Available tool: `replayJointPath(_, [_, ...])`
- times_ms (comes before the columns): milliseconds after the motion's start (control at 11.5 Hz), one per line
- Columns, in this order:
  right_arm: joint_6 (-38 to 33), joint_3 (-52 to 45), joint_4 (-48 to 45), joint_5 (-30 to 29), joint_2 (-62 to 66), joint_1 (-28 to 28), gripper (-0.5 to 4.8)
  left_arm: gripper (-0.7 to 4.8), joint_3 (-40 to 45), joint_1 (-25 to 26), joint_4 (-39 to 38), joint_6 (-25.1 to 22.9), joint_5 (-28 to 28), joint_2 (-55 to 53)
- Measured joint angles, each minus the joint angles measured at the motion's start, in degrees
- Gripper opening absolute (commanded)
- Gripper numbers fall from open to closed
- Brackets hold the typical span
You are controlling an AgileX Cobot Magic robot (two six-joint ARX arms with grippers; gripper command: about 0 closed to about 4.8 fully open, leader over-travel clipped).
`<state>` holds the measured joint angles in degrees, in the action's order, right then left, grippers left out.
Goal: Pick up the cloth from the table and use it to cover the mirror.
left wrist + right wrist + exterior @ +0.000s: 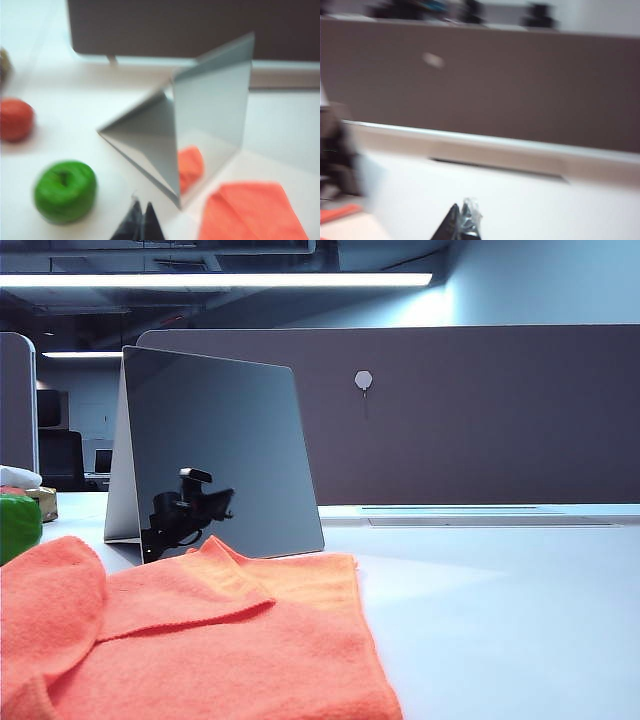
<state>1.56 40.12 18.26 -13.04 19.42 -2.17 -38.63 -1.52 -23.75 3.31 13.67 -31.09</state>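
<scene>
Both my claws are pinched shut and empty: left claw (141, 220) above the table (500, 600) near the mirror (215, 455), right claw (461, 222) over bare table. The cloth (190, 640) lies crumpled at the near edge, before the mirror. Reaching in closed, I risk knocking the mirror's stand over.

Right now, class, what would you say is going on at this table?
Nothing is being handled yet. The orange cloth lies rumpled on the white table in front of the upright mirror, which is uncovered. The left pincer is shut and empty near the mirror's stand; the right pincer is shut and empty above bare table.
</scene>
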Motion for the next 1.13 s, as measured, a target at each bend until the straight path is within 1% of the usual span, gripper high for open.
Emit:
replayJointPath(87, [-3.3, 0.0, -5.9, -8.4, 0.5, 0.0, -0.05, -0.05, 0.0, -0.1, -1.0, 0.0, 2.9, -4.2])
replayJointPath(174, [-6.0, 0.0, -9.1, -11.0, 0.9, 0.0, -0.05, -0.05, 0.0, -0.3, -2.2, 0.0, 4.5, -6.4])
replayJointPath(262, [-7.2, 0.0, -11.4, -13.9, 2.4, 0.0, -0.05, -0.05, 0.0, -2.4, -3.8, -0.4, 6.6, -9.8])
replayJointPath(349, [-10.5, 0.1, -10.7, -15.7, 5.2, 0.0, -0.05, -0.05, 0.0, -5.0, -4.4, -3.1, 6.8, -12.2])
replayJointPath(436, [-12.3, 0.2, -10.1, -15.7, 6.3, 0.0, -0.05, -0.05, 0.0, -5.8, -4.5, -4.0, 6.8, -12.6])
replayJointPath(523, [-15.7, 0.1, -6.6, -16.4, 10.3, 0.0, -0.05, -0.05, 0.0, -7.7, -4.3, -5.5, 6.8, -13.8])
replayJointPath(698, [-16.1, 0.1, -4.0, -17.0, 12.9, 0.1, -0.05, -0.05, 0.0, -8.3, -4.3, -5.9, 6.8, -14.6])
replayJointPath(785, [-11.1, 0.1, -0.6, -13.9, 19.0, 2.4, -0.05, -0.05, 0.0, -8.9, -4.2, -6.3, 6.8, -15.7])
replayJointPath(872, [-9.7, 0.1, -0.1, -11.8, 20.0, 3.6, 0.31, -0.05, 0.0, -8.9, -4.2, -6.3, 6.8, -16.0])
replayJointPath(960, [-0.9, 0.1, 0.2, 1.7, 26.1, 14.4, 0.52, -0.05, 0.0, -8.9, -4.1, -6.3, 7.1, -19.4])
replayJointPath(1047, [-0.3, 0.1, 0.2, 2.3, 26.8, 15.8, 0.68, -0.05, 0.0, -8.9, -4.1, -6.3, 7.5, -20.0])
replayJointPath(1134, [1.3, 0.1, -4.9, 0.6, 36.1, 27.9, 0.88, -0.05, 0.0, -8.9, -4.2, -6.3, 7.9, -25.0])
